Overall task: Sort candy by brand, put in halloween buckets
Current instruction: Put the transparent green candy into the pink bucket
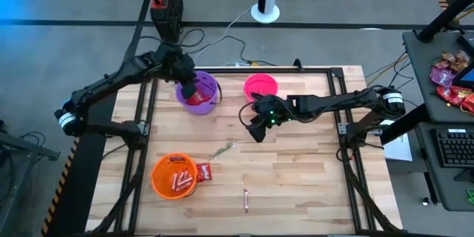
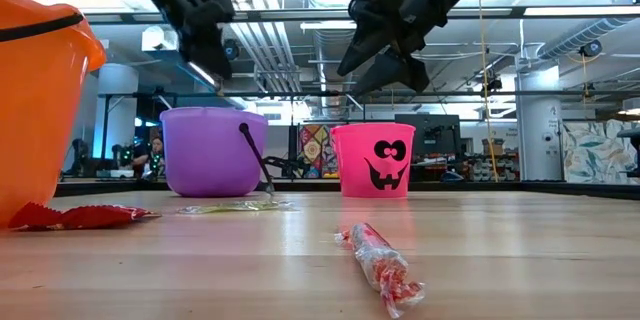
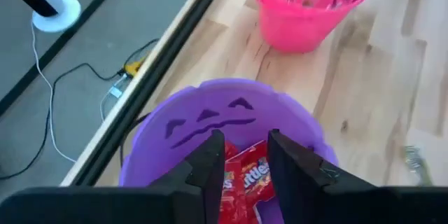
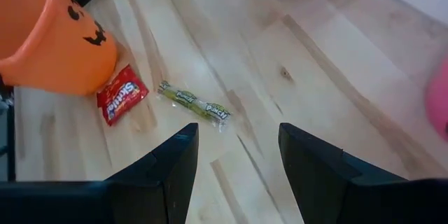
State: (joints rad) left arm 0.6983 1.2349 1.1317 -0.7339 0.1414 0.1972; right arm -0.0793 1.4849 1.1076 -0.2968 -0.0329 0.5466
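"Skittles" is printed in white on the red packet [image 4: 122, 94] lying on the tabletop [image 4: 294, 112]. Red packets [image 3: 241, 178] inside the purple bucket [image 3: 210, 122] show the partial lettering "ttles".

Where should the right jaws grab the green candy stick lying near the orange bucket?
Grip the green candy stick at its middle, across its narrow width, coming straight down. It lies flat and alone on the table, clear of the red packet, and the right gripper is open above it.

Both arms are matte black with jointed links, white bands at their elbows, exposed black cables, and flat, dark-fingered end effectors.
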